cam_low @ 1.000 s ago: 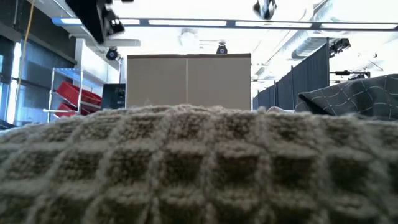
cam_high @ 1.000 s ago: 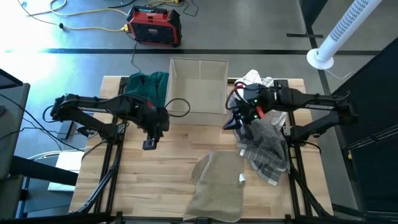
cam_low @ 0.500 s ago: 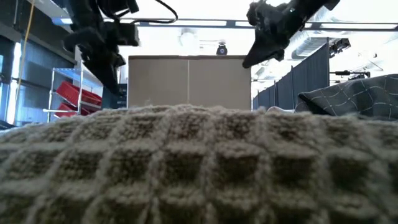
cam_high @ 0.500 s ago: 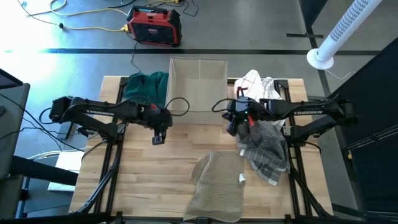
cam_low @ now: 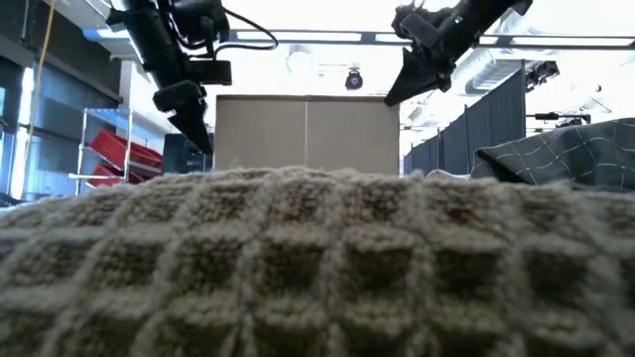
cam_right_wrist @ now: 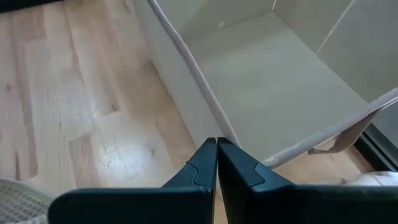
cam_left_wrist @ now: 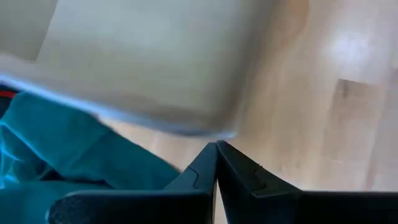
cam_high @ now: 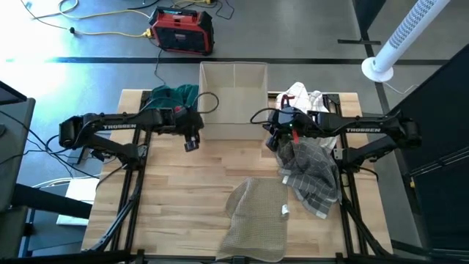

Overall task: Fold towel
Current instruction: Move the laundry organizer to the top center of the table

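Your beige towel (cam_high: 255,218) lies crumpled at the desk's (cam_high: 183,191) front edge. Both pincers, left (cam_high: 191,145) and right (cam_high: 272,144), are clenched empty, flanking the box (cam_high: 233,99).

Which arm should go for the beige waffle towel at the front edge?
Right, probably. The right end effector, shut and empty, hangs nearer the beige waffle-weave towel than the left end effector, also shut, by the teal cloth.

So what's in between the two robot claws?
In the high view, the beige open fabric box sits between the left gripper and right gripper; its front wall spans the gap.
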Available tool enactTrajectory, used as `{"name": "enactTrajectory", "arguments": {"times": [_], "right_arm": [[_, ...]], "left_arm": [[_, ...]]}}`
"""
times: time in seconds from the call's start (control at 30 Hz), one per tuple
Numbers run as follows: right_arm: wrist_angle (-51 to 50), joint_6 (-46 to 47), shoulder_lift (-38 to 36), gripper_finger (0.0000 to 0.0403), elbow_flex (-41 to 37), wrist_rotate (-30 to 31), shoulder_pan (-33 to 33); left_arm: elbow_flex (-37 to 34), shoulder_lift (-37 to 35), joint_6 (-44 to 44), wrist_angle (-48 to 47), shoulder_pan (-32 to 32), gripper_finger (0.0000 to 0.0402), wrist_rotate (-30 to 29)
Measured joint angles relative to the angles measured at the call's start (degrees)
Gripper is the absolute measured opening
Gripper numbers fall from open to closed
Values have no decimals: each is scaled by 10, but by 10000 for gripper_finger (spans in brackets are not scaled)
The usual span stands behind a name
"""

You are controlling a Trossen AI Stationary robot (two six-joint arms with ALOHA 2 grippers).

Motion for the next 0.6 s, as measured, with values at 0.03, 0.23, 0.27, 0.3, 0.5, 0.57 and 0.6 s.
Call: {"name": "enactTrajectory", "arguments": {"times": [0.03,0.23,0.27,0.3,0.5,0.57,0.6], "right_arm": [[-4,-2,-1,0,0,-1,0],[-4,-18,-5,0,0,24,-5],[-4,-21,-5,0,0,28,-6],[-3,-24,-6,0,0,32,-6],[-3,-26,-7,0,0,47,-17],[-2,-22,-8,0,0,47,-19],[-3,-22,-12,0,0,46,-19]], "left_arm": [[0,0,0,5,5,0,10],[0,0,13,31,25,0,5],[0,0,16,35,28,0,3],[0,0,18,40,31,0,0],[1,0,26,60,54,0,-11],[7,-1,26,51,60,0,-11],[12,-4,24,42,60,0,-12]]}}
